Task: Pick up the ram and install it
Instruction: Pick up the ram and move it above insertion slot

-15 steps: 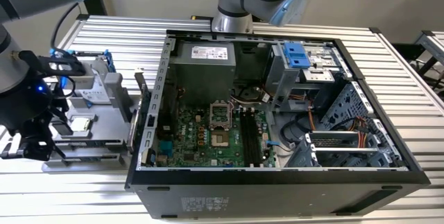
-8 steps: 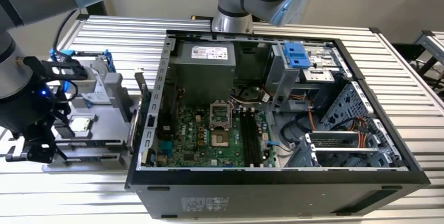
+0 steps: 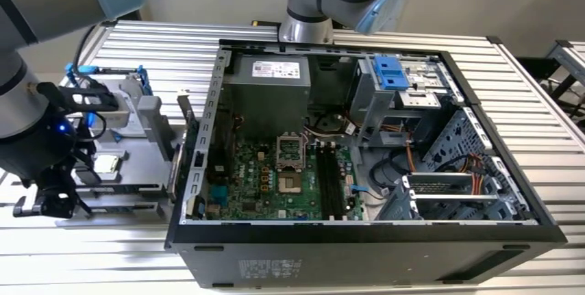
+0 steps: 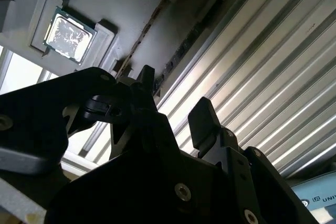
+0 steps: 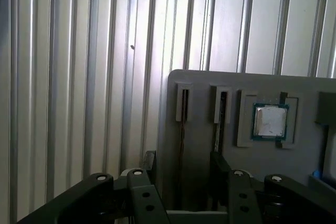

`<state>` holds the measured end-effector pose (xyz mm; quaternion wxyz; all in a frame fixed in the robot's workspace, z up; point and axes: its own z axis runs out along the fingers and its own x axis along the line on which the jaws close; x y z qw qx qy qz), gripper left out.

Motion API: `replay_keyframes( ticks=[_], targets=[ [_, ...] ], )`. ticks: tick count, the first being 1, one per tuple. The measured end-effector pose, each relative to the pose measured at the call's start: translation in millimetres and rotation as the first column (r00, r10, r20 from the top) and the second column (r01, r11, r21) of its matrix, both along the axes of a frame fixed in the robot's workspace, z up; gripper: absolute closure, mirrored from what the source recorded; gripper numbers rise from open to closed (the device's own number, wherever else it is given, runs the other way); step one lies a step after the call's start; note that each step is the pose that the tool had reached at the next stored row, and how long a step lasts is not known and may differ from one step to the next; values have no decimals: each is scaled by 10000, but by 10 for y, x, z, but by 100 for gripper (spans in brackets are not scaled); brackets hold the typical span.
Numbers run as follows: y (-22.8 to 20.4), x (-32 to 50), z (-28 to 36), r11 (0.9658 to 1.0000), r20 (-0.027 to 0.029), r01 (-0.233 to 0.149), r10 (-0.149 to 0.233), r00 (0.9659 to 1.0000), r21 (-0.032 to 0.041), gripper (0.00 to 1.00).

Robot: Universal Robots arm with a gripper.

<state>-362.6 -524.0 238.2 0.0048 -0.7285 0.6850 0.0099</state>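
In both wrist views the ram (image 5: 183, 124) (image 4: 184, 45) shows as a thin dark edge standing in a narrow slot of the grey parts holder (image 5: 202, 85). My gripper (image 5: 184, 163) (image 4: 176, 100) is open, its two black fingers on either side of that slot and apart from the stick. A second thin stick (image 5: 222, 109) stands in the neighbouring slot, in line with one finger. In the exterior view the gripper (image 3: 57, 202) hangs over the holder (image 3: 137, 165) at the exterior view's left, outside the computer case. The black motherboard slots (image 3: 333, 182) lie inside the case.
A small square silver chip (image 5: 270, 121) (image 4: 68, 30) rests in a recess of the holder beside the sticks. The open computer case (image 3: 366, 230) stands on the ribbed metal table (image 3: 109, 261), with a power supply (image 3: 274, 90) and drive cage (image 3: 402, 83) at its far side.
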Motion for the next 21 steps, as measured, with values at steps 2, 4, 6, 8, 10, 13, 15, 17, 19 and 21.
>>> replay_keyframes(
  ticks=[2,4,6,8,10,13,15,17,19,21],
  targets=[
    [0,0,-23,10000,0,0,0,10000,1,0],
    [0,0,-45,10000,0,0,0,10000,0,0],
    [0,0,-67,10000,2,0,0,10000,1,0],
    [1,0,-90,10000,3,1,-1,10000,0,0],
    [1,0,-115,10000,4,0,0,10000,0,0],
    [1,0,-154,10000,4,-1,1,10000,0,0],
    [1,0,-182,10000,4,0,0,10000,0,0],
    [1,0,-208,10000,5,0,0,10000,1,0],
    [1,0,-233,10000,5,0,0,10000,1,0],
    [1,0,-258,10000,4,0,0,10000,0,0]
  ],
)
